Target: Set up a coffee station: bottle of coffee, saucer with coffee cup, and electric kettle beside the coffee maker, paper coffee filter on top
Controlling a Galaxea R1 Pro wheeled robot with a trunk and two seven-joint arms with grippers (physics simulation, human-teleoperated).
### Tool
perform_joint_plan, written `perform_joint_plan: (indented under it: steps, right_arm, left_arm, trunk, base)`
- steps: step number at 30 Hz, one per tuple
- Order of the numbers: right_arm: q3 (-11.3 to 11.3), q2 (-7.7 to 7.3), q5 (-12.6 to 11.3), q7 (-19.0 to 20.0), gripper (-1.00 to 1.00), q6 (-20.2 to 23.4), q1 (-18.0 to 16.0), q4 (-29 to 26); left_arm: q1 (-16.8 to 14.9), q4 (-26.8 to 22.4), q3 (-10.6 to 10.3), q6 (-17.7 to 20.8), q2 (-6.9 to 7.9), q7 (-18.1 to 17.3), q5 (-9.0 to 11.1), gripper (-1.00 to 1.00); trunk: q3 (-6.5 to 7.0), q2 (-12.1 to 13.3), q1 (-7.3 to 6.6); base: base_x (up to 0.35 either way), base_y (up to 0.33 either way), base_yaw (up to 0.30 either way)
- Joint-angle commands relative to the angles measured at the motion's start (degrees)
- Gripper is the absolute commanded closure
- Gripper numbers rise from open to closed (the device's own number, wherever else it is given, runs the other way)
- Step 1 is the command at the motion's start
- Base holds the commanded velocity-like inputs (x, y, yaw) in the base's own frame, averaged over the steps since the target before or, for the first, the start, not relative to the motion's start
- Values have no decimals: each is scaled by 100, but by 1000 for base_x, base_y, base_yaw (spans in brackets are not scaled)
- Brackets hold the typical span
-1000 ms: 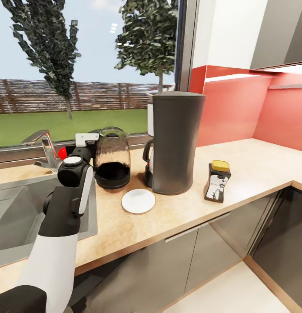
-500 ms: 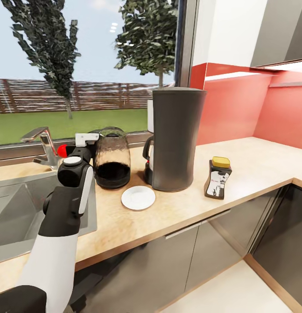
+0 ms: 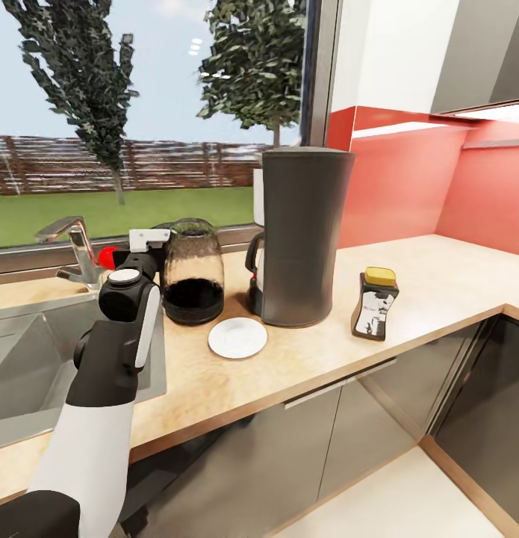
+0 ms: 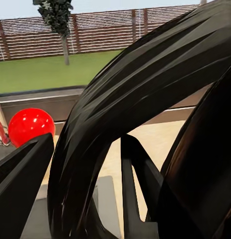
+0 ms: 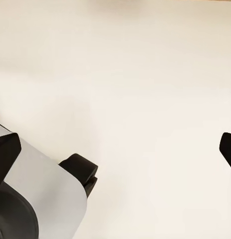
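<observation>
Head view shows the coffee maker (image 3: 298,239) standing upright toward the back of the counter (image 3: 438,288), and everything else is best placed from it. The electric kettle (image 3: 192,270) stands just beside it on the sink side, the saucer (image 3: 237,338) lies flat just in front of the gap between the two, and the bottle of coffee (image 3: 374,306) stands near it on the corner side, closer to the counter's front edge. The left hand (image 3: 143,246) is at the kettle's far side from the machine, and the left wrist view looks straight onto the kettle's black handle (image 4: 120,149), with a dark fingertip (image 4: 20,174) on each side of it; whether that hand is clamped on the handle or parted I cannot tell. The right hand (image 5: 115,154) hangs spread apart over pale floor, holding nothing. The kettle's glass body looks smooth and breakable, and probably fairly heavy, so the stiff handle seems the sensible place to hold it. The saucer is thin, rigid and low, likely awkward to pinch except by its rim. Open counter lies beyond the bottle toward the corner; on the kettle's other side the sink (image 3: 35,366) and tap (image 3: 72,246) crowd the room, with a red ball (image 4: 30,127) near the tap.
</observation>
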Motion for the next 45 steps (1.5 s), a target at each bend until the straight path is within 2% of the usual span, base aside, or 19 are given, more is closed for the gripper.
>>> perform_joint_plan:
  steps: [1,45]
  right_arm:
    - [36,-6,-60,15,-100,-12,-5,4]
    - [36,-6,-60,15,-100,-14,-5,4]
  left_arm:
    - [-6,-5,-7,39,0,1,-68,100]
    - [-6,12,-7,47,0,-1,-75,100]
  trunk:
    - [-5,-3,-1]
    - [-23,-43,21]
  base:
    - [0,0,0]
    - [0,0,0]
